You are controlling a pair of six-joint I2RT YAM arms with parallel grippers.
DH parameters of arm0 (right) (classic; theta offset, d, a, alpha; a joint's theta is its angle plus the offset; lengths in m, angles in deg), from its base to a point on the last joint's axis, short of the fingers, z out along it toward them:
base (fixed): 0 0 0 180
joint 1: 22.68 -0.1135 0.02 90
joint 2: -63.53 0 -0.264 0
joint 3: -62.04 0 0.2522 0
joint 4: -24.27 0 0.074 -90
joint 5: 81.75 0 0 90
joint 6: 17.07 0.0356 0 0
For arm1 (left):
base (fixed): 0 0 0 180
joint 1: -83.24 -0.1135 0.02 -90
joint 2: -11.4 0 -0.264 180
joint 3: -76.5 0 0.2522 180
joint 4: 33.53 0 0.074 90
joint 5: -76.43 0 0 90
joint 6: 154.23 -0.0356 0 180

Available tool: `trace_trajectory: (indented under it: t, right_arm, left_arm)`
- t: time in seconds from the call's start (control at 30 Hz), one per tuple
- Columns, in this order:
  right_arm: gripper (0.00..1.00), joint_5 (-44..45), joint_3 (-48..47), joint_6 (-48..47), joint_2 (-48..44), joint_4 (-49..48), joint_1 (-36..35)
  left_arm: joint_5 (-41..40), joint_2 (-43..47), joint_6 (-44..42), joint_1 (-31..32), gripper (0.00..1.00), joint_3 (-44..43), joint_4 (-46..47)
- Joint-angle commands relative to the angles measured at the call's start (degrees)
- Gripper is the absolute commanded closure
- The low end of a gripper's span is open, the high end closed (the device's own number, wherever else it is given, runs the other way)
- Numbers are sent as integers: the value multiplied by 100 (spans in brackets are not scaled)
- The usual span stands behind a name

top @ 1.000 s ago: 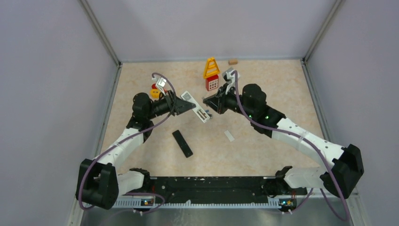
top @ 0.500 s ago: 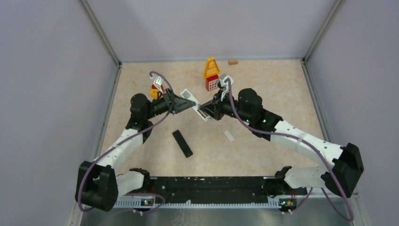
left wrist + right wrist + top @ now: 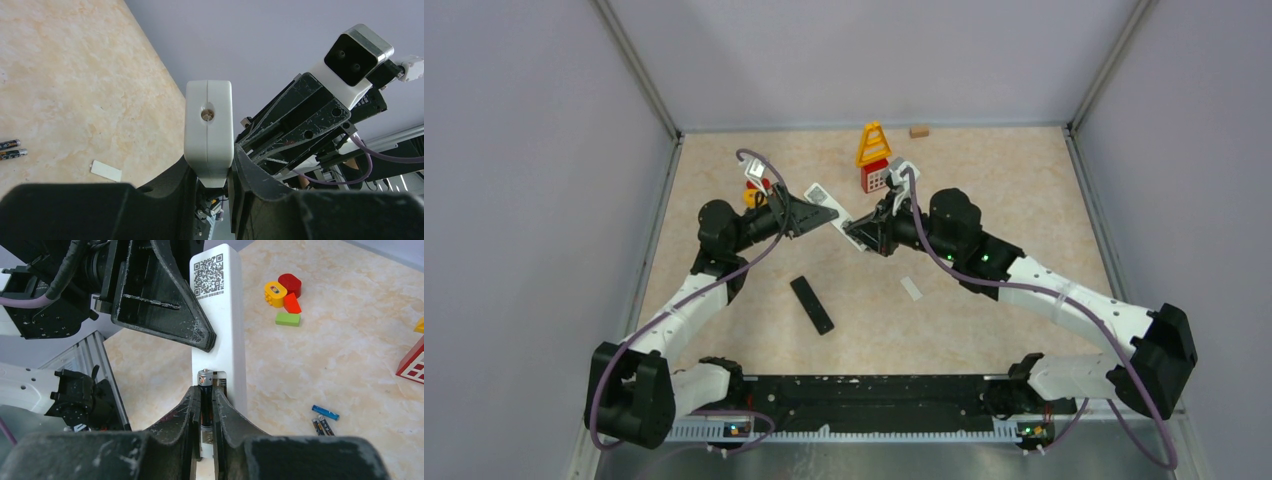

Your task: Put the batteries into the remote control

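Note:
A white remote control (image 3: 220, 325) with a QR label is held off the table, and my left gripper (image 3: 212, 172) is shut on its middle. My right gripper (image 3: 205, 405) is shut on a dark battery (image 3: 205, 387), which lies in the left slot of the remote's open compartment. From above, the two grippers meet over the table's far middle, the left gripper (image 3: 822, 213) facing the right gripper (image 3: 856, 232). Loose batteries lie on the table: a blue one (image 3: 325, 412) and two dark ones (image 3: 321, 426). Two batteries (image 3: 10, 149) also show in the left wrist view.
A black bar-shaped remote (image 3: 812, 305) and a small white cover strip (image 3: 911, 288) lie on the table nearer the bases. Toy blocks stand at the back: a yellow cone (image 3: 873, 143), a red house block (image 3: 876, 177), a wooden block (image 3: 918, 130), and coloured bricks (image 3: 282, 290).
My right gripper moved toward the bases with the battery onto the remote's compartment. My left gripper lifted the remote slightly.

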Motion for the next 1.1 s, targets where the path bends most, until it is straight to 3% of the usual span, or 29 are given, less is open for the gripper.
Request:
trace_trajectory:
  t: [0.0,0.6,0.73,0.9,1.07]
  right_arm:
    - [87,-32,46,-138,25,-9,-83]
    - [69,-17,-305,67,-48,331,-84]
    - [56,145,-447,257,-95,494,-82]
    - [32,144,-589,508,-274,555,-82]
    - [23,326,-681,917,-518,582,-78]
  left_arm:
    - [-95,205,170,2,100,-103,563]
    - [-119,252,72,2,100,-118,525]
    - [-135,250,-2,2,100,-115,518]
    - [-185,289,-238,2,100,-56,502]
    - [-271,320,-413,2,100,-21,517]
